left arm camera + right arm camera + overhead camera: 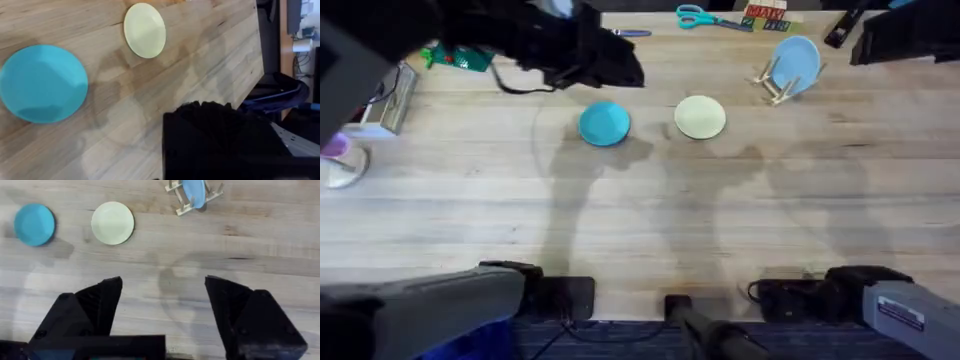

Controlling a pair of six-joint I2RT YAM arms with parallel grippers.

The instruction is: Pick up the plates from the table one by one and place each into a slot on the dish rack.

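A teal-blue plate lies flat on the table, left of centre. A cream-yellow plate lies flat just to its right. At the back right stands the dish rack, with a sky-blue plate upright in one slot. My left gripper hovers high, just behind the teal plate, dark and blurred. In the right wrist view my right gripper is open and holds nothing, high over bare wood nearer the front than the plates.
Scissors and a colourful small item lie at the back edge. A green object and a white box sit at the left. Black equipment occupies the back right corner.
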